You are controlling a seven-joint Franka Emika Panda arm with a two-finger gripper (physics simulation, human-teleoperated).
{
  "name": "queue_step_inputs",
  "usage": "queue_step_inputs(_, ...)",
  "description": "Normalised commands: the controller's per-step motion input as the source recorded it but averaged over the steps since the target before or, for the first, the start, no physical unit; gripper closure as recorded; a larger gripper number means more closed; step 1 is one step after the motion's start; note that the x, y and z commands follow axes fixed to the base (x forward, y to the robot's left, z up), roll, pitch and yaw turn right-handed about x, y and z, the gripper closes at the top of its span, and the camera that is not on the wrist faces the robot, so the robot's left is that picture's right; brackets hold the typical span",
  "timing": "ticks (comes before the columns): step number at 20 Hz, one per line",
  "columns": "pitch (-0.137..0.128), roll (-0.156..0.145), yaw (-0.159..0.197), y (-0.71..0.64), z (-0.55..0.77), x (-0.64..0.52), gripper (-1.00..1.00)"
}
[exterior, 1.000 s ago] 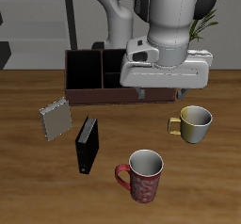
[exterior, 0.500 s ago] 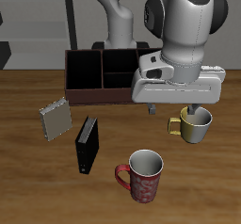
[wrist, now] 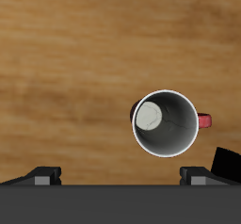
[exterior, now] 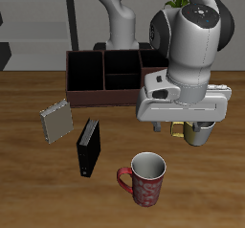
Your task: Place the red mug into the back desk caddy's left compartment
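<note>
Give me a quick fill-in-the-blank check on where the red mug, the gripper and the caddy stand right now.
1. The red mug stands ____ on the table, its opening facing up.
2. The gripper holds ____.
3. The yellow mug is partly hidden behind the ____.
4. The back desk caddy lies ____ from the table's front edge than the red mug.

Missing words: upright; nothing; gripper; farther

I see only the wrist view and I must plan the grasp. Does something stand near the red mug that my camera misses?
Observer: Yes. A yellow mug stands farther back than the red mug, partly hidden behind the gripper.
Operator: Where is the caddy?
Observer: The caddy stands at the table's back, well apart from both mugs.
Operator: Is its left compartment free?
Observer: The left compartment looks empty.
</note>
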Motion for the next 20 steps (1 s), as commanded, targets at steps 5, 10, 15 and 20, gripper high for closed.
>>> queue_step_inputs(5, 0.006, 0.018, 0.022, -0.01, -0.15, 0.08, -1.0)
queue_step_inputs(10, -0.038, 0.023, 0.015, -0.18, -0.14, 0.08, -1.0)
queue_step_inputs(15, 0.014, 0.012, -0.016, -0.13, -0.17, 0.05, -1.0)
queue_step_inputs(20, -0.008, 0.032, 0.007, -0.07, -0.15, 0.0, -1.0)
